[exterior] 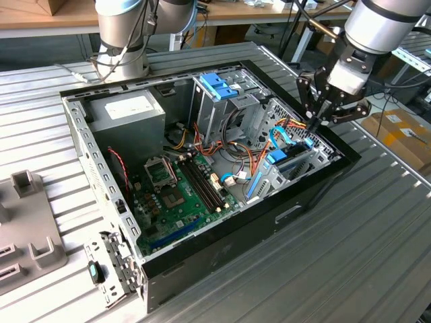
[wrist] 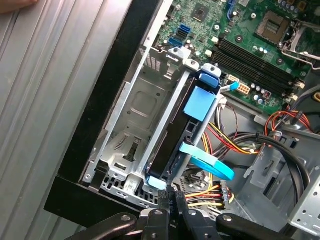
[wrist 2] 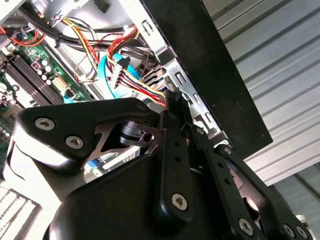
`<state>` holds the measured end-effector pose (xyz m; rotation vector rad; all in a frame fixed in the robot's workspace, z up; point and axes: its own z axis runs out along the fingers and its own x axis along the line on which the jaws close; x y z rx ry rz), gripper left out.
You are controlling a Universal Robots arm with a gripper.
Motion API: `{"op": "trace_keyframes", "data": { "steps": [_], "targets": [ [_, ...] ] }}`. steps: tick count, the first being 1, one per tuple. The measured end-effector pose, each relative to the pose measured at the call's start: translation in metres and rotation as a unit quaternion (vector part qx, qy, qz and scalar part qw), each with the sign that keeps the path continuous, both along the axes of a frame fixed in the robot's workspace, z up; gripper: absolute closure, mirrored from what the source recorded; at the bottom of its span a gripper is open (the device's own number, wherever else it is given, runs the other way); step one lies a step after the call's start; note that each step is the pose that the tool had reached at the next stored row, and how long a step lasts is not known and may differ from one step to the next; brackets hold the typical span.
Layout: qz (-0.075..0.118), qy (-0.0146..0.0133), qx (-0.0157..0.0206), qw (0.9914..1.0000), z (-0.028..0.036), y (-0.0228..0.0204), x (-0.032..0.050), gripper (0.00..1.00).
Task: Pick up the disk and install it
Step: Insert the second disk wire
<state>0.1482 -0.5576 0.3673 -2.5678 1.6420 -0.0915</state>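
Gripper: in the exterior view the gripper (exterior: pixel 315 125) is at the upper right of the frame, its tips low at the far corner of the open computer case (exterior: pixel 316 188). The two black fingers (wrist: pixel 172 200) stand close together, nearly closed, with a narrow gap between them. In both wrist views they touch the end of the drive bay.

Disk: the disk (wrist: pixel 172 145) stands on its edge in a slot of the metal drive cage (wrist: pixel 135 125), just beside the black wall of the case. Its light-blue carrier rail (wrist: pixel 202 102) runs along its top. In the exterior view it is at the right-centre of the frame (exterior: pixel 286 161).

Cables: a bundle of yellow, red and black wires (wrist: pixel 207 192) and a flat blue cable (wrist: pixel 207 162) lie just beside the disk.

Motherboard: the green motherboard (exterior: pixel 178 195) lies in the middle of the case.

Power supply: the grey box (exterior: pixel 128 111) is at the upper left of the case.

Table: the ribbed metal table (exterior: pixel 323 269) carries the case.
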Motion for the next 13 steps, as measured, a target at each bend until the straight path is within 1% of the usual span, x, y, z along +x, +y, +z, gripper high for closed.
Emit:
{"op": "trace_keyframes", "data": {
  "steps": [2, 5, 6, 7, 9, 12, 13],
  "targets": [
    [-0.013, 0.0000, 0.0000, 0.99991, -0.0001, 0.0000, 0.0000, 0.84],
    [-0.032, 0.0000, 0.0000, 0.99949, -0.0003, 0.0000, 0.0000, 0.84],
    [-0.038, 0.0000, 0.0000, 0.99928, -0.0004, 0.0000, 0.0000, 0.84],
    [-0.054, 0.0000, 0.0000, 0.99854, -0.0006, 0.0000, 0.0000, 0.84],
    [-0.057, 0.0000, -0.0001, 0.99836, -0.0005, 0.0000, -0.0007, 0.84],
    [-0.060, 0.0000, 0.0001, 0.99822, -0.0008, 0.0000, -0.0092, 0.84],
    [-0.063, 0.0000, 0.0000, 0.99804, -0.0013, 0.0000, -0.0102, 0.84]
  ]
}}
